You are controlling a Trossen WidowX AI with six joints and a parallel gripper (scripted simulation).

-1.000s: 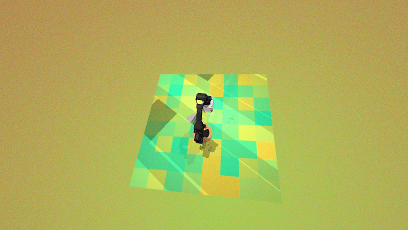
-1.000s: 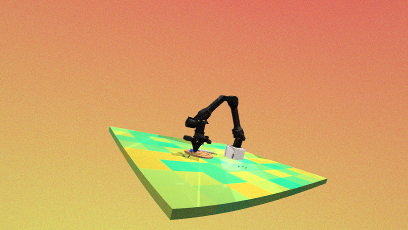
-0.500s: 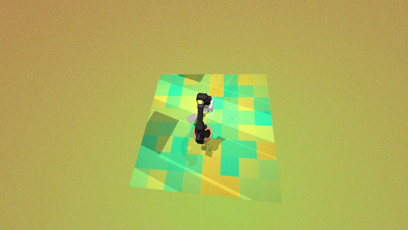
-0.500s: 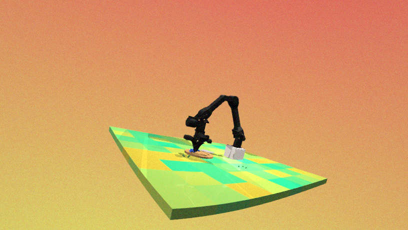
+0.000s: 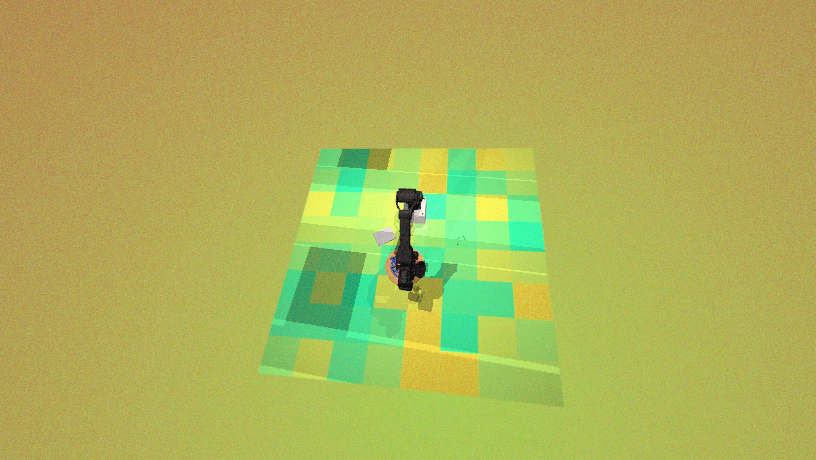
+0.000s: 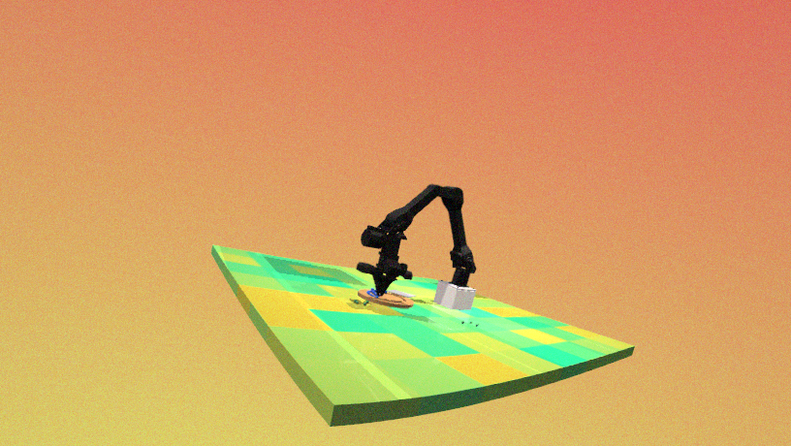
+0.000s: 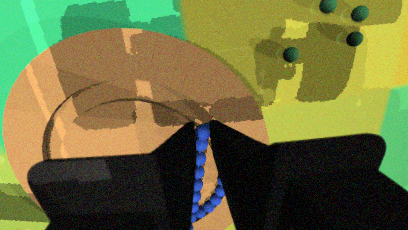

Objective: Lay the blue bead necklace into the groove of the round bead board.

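Note:
The round bead board (image 7: 110, 65) (image 6: 394, 300) (image 5: 390, 267) is a tan wooden disc with a dark ring groove (image 7: 48, 132). The blue bead necklace (image 7: 201, 150) (image 6: 371, 292) hangs as a strand between my fingers, and its lower part curls back over the board near the bottom of the wrist view. My gripper (image 7: 202, 128) (image 6: 382, 291) (image 5: 404, 281) is shut on the necklace near its top end, a little above the board's near rim. In the top view the arm hides most of the board.
A white box (image 6: 455, 295) (image 5: 420, 210) stands at the arm's base. A flat grey card (image 5: 384, 235) lies left of the arm. Several small dark green beads (image 7: 325, 27) lie on the checkered table (image 6: 388, 376) (image 5: 445, 371) beyond the board.

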